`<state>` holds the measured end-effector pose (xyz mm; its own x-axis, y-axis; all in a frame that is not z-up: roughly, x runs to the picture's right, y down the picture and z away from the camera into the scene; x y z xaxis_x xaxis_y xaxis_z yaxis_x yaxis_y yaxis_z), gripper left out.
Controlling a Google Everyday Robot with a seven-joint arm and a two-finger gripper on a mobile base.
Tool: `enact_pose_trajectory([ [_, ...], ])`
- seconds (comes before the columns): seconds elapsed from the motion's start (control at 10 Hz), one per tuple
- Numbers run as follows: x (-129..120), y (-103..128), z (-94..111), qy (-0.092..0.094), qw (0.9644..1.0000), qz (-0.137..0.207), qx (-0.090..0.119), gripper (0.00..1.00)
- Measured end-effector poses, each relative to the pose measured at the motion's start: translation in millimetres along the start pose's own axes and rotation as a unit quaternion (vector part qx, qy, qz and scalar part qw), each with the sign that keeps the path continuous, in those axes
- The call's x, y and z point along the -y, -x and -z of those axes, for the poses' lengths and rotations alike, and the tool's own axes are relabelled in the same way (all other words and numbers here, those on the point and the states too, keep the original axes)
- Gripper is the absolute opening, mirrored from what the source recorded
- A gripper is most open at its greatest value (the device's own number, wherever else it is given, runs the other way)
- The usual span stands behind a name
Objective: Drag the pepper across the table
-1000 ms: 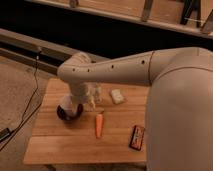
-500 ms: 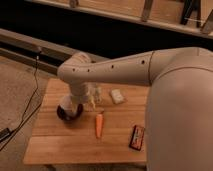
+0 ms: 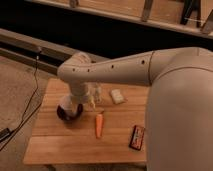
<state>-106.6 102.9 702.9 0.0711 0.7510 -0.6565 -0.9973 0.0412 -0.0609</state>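
Observation:
The pepper, a slim orange tapered vegetable, lies near the middle of the light-brown wooden table, its thick end toward the far side. My gripper hangs from the white arm just beyond the pepper's far end and slightly left of it, well above the tabletop. Its pale fingers point down. It does not touch the pepper.
A dark rectangular packet with orange print lies at the front right of the table. A small white lump sits at the back. A dark saucer with a white cup lies on the left part. A black cable runs on the floor at left.

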Motion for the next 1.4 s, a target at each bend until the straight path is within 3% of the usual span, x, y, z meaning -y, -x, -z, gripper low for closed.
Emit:
enact_pose_trajectory([
  [0.3, -1.0, -0.8, 0.2, 0.009, 0.9999, -0.005, -0.005, 0.65],
  [0.5, 0.3, -5.1, -7.8, 0.049, 0.9980, -0.026, -0.030, 0.65],
  [0.7, 5.6, -10.3, -20.8, 0.073, 0.9955, -0.028, -0.052, 0.65],
  [0.9, 17.2, -14.8, -37.8, 0.083, 0.9937, -0.017, -0.073, 0.65],
  [1.1, 31.5, -16.1, -54.0, 0.069, 0.9942, -0.003, -0.083, 0.65],
  [1.4, 40.8, -12.5, -79.3, 0.025, 0.9958, 0.021, -0.085, 0.65],
])
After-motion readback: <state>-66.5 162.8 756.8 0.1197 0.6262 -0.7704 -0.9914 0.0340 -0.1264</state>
